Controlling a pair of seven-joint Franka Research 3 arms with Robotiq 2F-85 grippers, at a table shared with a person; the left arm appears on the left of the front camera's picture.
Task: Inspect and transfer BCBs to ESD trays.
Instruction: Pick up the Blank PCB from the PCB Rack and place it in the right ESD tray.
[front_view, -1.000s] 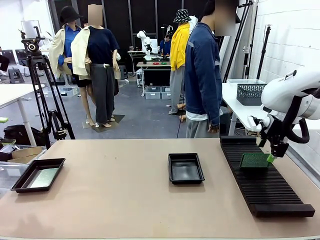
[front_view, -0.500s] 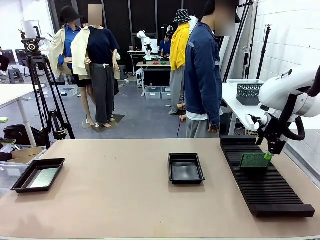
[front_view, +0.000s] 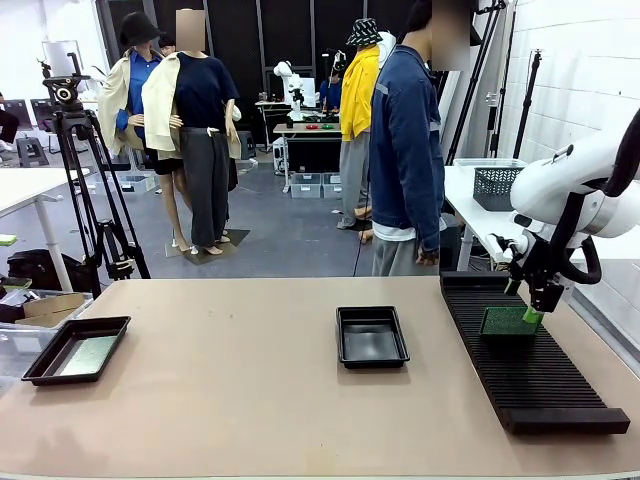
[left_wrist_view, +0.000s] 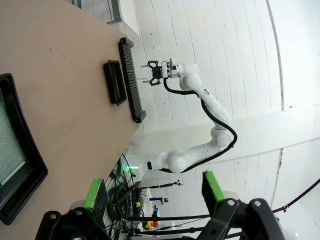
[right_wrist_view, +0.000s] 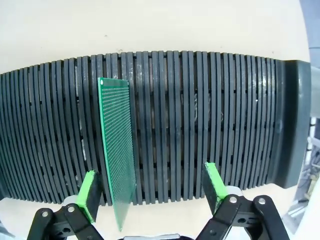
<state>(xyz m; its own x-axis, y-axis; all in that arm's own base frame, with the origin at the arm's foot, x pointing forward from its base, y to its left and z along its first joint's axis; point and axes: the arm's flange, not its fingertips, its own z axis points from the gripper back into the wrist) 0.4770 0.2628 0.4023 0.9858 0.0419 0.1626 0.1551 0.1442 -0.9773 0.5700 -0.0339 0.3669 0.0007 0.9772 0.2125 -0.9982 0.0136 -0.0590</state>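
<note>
One BCB (right_wrist_view: 117, 160), a thin green board, stands on edge in a slot of the long black ribbed rack (right_wrist_view: 200, 125). My right gripper (right_wrist_view: 151, 190) is open around its near end, the board close to one green pad (right_wrist_view: 89, 195) and apart from it. In the front view the right gripper (front_view: 522, 305) hangs over that BCB (front_view: 506, 322). A second BCB (front_view: 88, 355) lies flat in the ESD tray (front_view: 40, 368) at the table's left edge. The middle ESD tray (front_view: 371, 362) holds nothing. My left gripper (left_wrist_view: 154, 192) is open, off to the side of the left ESD tray (left_wrist_view: 30, 175).
The rack (front_view: 525, 380) runs along the table's right side. A person (front_view: 405, 150) stands at the far edge, behind the middle tray. A tripod (front_view: 85, 180) stands beyond the far left corner. Bare tabletop (front_view: 220, 370) lies between the trays.
My right gripper has shifted a little to the left, over the standing board's right end. The boards and trays have not moved.
</note>
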